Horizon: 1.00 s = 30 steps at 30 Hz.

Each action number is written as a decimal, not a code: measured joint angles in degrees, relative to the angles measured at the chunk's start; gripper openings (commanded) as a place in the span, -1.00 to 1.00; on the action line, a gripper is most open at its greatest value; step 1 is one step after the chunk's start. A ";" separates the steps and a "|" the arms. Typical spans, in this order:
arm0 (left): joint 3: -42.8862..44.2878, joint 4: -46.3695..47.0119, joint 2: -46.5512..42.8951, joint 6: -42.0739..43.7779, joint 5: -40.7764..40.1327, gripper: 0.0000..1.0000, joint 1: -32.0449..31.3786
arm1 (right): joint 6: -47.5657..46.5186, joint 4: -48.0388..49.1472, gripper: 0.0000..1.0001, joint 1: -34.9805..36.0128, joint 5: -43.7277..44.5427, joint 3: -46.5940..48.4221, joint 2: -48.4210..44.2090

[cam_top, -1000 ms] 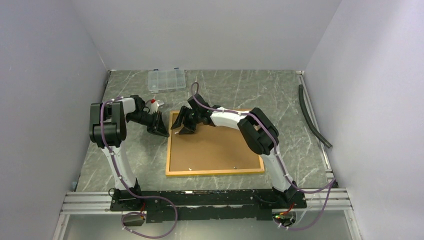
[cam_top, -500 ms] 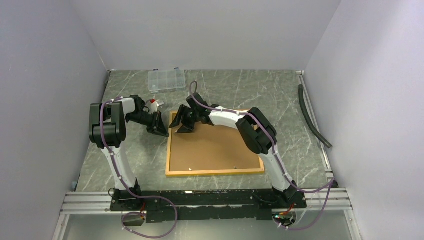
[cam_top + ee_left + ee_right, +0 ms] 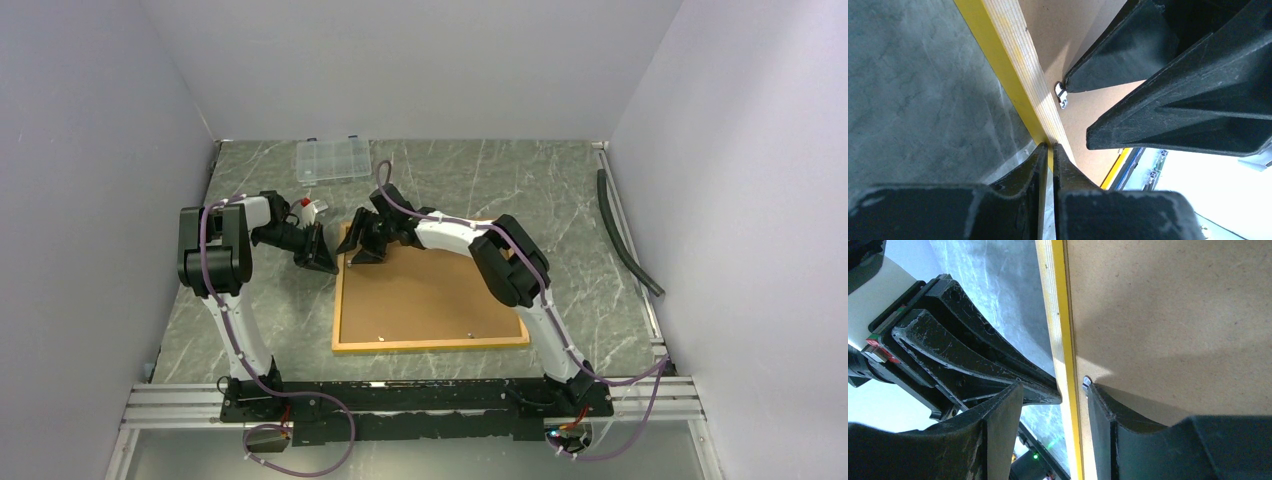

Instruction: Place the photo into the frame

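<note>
1. The large rectangular picture frame with a thin yellow-orange border (image 3: pixel 430 345) lies flat and back-up on the grey-green stone-patterned table top (image 3: pixel 560 190), between the two arms. Its plain brown fibreboard back panel (image 3: pixel 430 295) faces upward.
2. The left gripper (image 3: pixel 328 262) sits low at the frame's left edge, near the far-left corner.
3. In the left wrist view, the left gripper's jaws are drawn almost together, with only a thin slit between them. Their tips rest against the frame's yellow outer side. The pictures do not show whether anything is pinched in that slit.
4. The right gripper (image 3: pixel 355 250) reaches across the frame to the same far-left corner.
5. In the right wrist view, the right gripper's jaws stand apart and straddle the rim without clamping it. One finger (image 3: pixel 998 430) hangs outside over the table, and the other finger (image 3: pixel 1108 415) is inside over the back panel.
6. The tip of that inner finger is just beside a small silver metal tab (image 3: pixel 1086 383) at the panel's edge. Whether they touch cannot be told.
7. The two grippers are close together, with the rim between them.
8. A small clear plastic compartment box (image 3: pixel 333 158) lies at the far left of the table, well apart from the frame.
9. A black hose (image 3: pixel 625 225) runs along the table's right side.
</note>
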 measured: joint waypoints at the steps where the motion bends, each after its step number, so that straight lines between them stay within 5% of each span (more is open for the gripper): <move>1: 0.00 0.00 -0.02 0.00 0.00 -0.77 0.00 | -0.02 0.00 0.09 0.04 -0.02 0.13 0.09; 30: -0.22 0.02 -0.50 0.61 -0.13 -0.81 0.00 | -7.08 -0.28 0.07 -0.50 -3.78 1.55 0.96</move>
